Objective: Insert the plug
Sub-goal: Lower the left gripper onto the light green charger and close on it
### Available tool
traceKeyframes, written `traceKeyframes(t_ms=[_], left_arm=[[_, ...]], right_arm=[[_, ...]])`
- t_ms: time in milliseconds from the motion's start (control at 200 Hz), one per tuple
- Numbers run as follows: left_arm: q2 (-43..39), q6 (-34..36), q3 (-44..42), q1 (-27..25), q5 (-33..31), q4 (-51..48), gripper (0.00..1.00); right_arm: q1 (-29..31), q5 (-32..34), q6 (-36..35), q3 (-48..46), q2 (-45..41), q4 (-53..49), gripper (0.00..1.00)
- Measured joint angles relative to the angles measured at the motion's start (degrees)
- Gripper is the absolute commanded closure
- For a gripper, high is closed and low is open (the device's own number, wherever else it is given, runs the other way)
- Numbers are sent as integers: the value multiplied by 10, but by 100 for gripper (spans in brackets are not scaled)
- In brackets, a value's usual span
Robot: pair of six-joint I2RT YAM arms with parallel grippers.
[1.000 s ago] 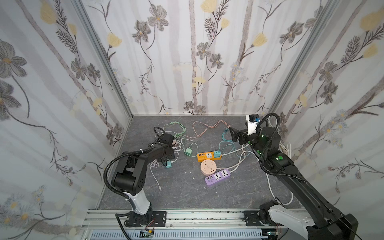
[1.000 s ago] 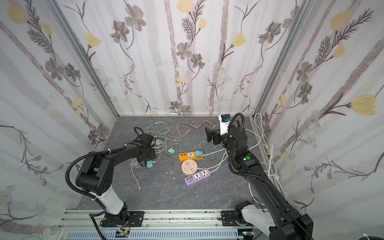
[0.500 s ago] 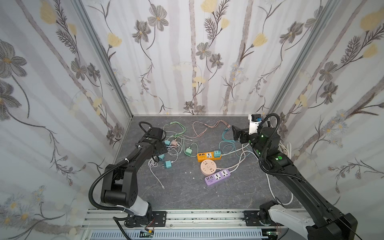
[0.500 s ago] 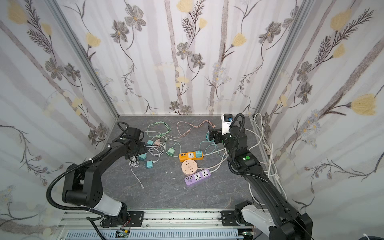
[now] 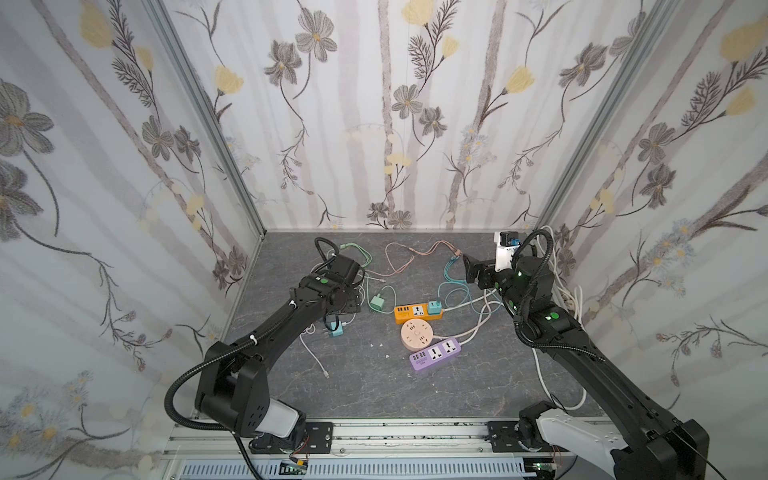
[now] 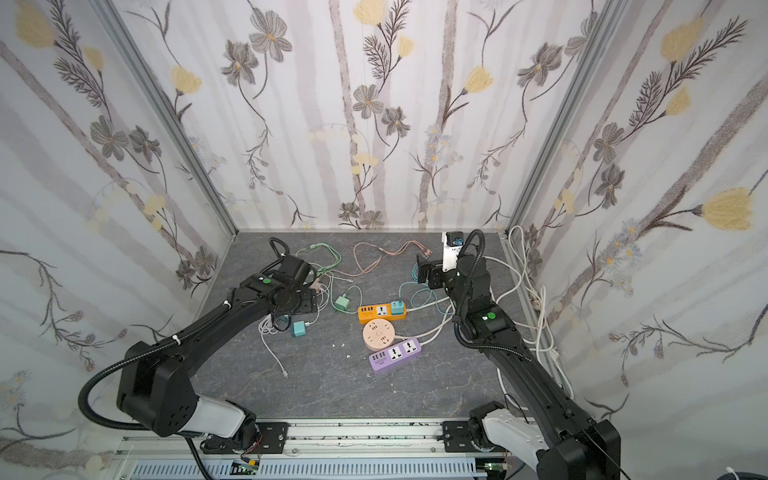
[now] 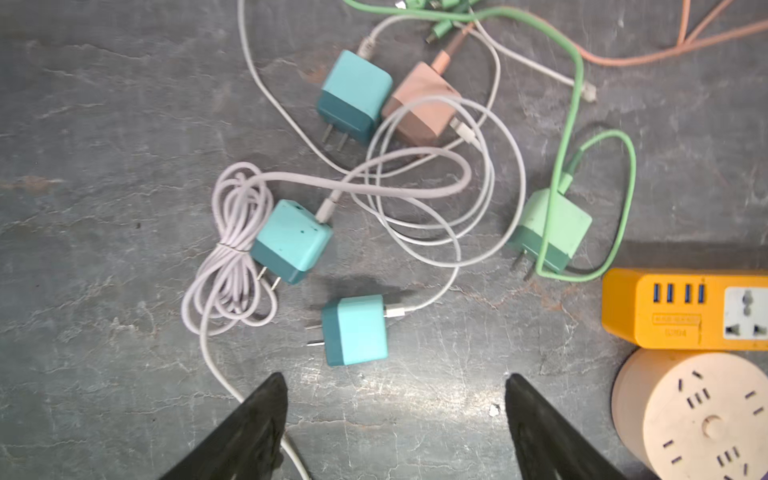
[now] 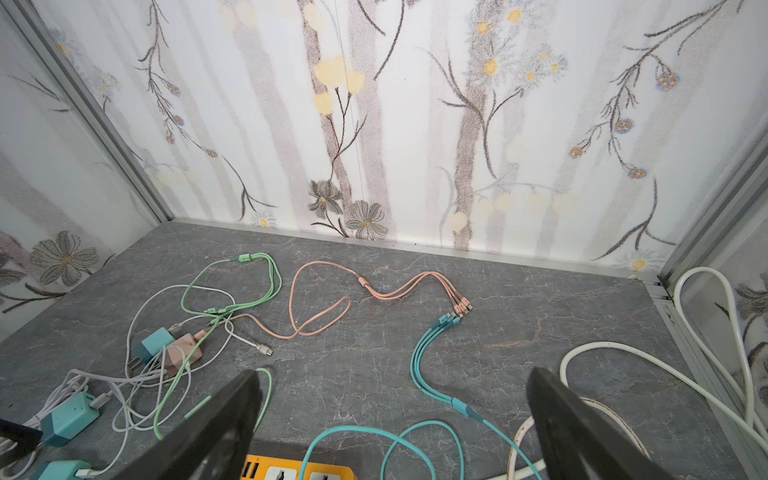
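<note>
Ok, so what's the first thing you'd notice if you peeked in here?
Probably the messy tangle of coloured cables and little teal chargers on the left of the grey table, under the open left gripper. Then the bright sockets mid-table: an orange power strip, a round peach socket and a purple power strip.

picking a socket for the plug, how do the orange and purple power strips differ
The orange power strip has a teal charger plugged in at its right end in both top views; the purple power strip has both its sockets free. The orange one lies nearly level and farther from the arm bases; the purple one lies nearer them and slanted. Both are flat bars with USB ports at the left end.
</note>
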Motion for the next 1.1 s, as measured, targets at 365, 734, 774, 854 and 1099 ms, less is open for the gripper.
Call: traceKeyframes(t_ms=[365, 734, 774, 854, 1099], left_arm=[[154, 60, 42, -31, 79, 23, 49], [249, 75, 61, -34, 98, 74, 40], [255, 76, 68, -34, 96, 78, 39], [266, 77, 81, -35, 90, 82, 37], [287, 82, 108, -36, 79, 106, 29]], right_arm=[[0, 14, -7, -8, -23, -3, 1], [0, 35, -22, -16, -38, -9, 1], [0, 39, -24, -16, -38, -9, 1], [0, 40, -25, -17, -39, -9, 1], [0, 45, -28, -19, -45, -11, 1]])
